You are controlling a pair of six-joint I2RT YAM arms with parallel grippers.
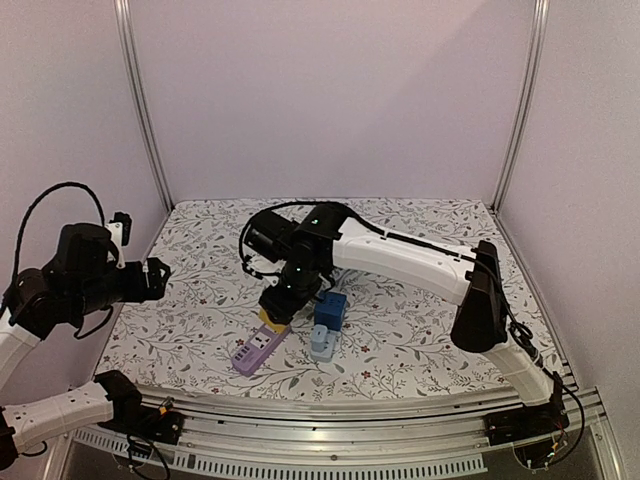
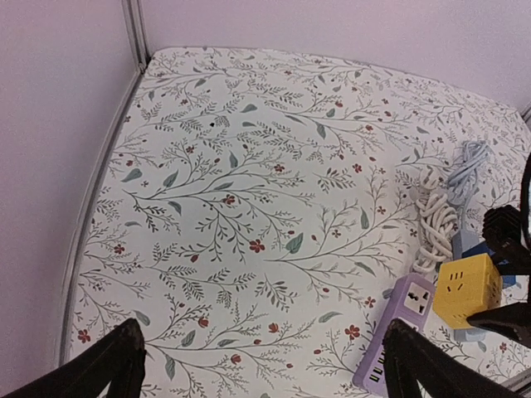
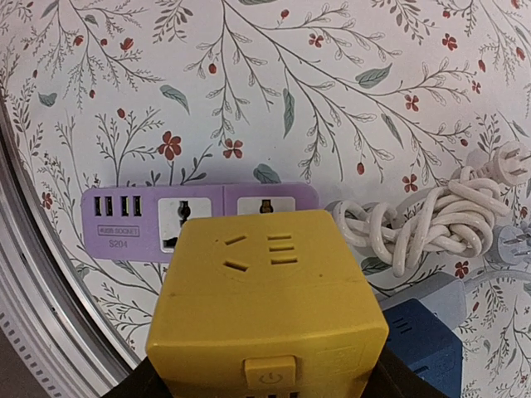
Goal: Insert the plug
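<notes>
Floral tablecloth, spare socket blocks and bundled cords inside a lilac-walled booth.

The white tablecloth (image 1: pixel 420 340), printed with grey-green sprigs and small red flowers, covers the table. Near the lower middle of the top view stands a dark blue cube socket (image 1: pixel 331 308), with a pale blue-grey adapter (image 1: pixel 321 343) just below it in the frame. In the right wrist view a white cord (image 3: pixel 431 220), tied into a bundle, lies at the right middle of the frame. Its pronged plug (image 3: pixel 506 162) points toward the right edge, and a grey plug (image 3: pixel 516 245) lies just below. Aluminium posts (image 1: pixel 142 110) rise at the back corners against plain lilac walls (image 1: pixel 330 90). A metal rail (image 1: pixel 350 412) runs along the bottom of the top view.
</notes>
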